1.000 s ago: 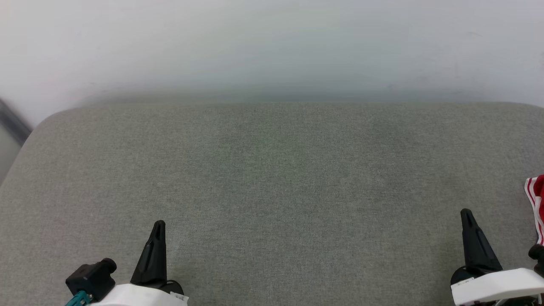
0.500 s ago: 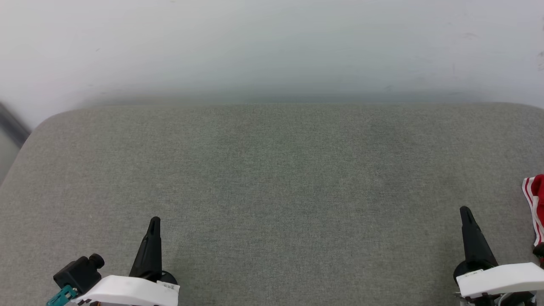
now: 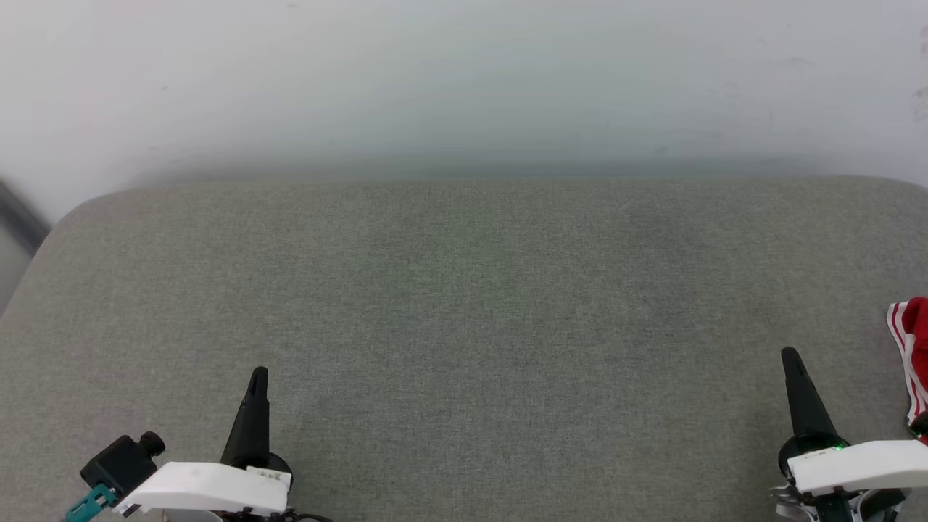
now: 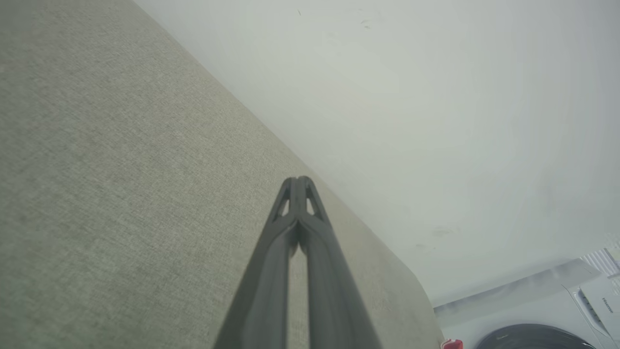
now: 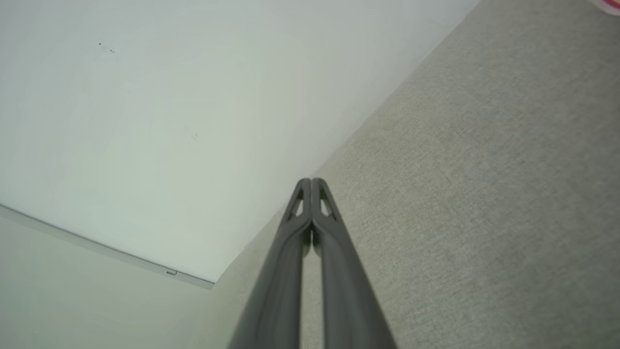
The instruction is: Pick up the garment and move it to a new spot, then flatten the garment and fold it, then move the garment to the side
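At the far right edge of the head view, the garment (image 3: 912, 341) is recorded only in part: a red fold with red-and-white stripes, lying on the grey fabric surface (image 3: 464, 304) and cut off by the frame. Just to its left, near but not touching, the right gripper (image 3: 787, 357) is noted with its two dark fingers pressed together into one point directed toward the pale wall (image 3: 464, 72). In the right wrist view the fingers (image 5: 286, 271) are seen closed tip to tip, with only a thin slit lower down; grey fabric is seen to one side of them and wall to the other. Well apart, at the lower left of the head view, the left gripper (image 3: 259, 373) is likewise found pressed together, and a black knob with a teal connector (image 3: 119, 464) is seen beside its white wrist housing. The closure is borne out by the left wrist view, where the fingers (image 4: 271, 281) meet at the tips. Neither gripper touches the fabric. A white appliance (image 4: 576, 305) is visible past the surface's rounded corner.
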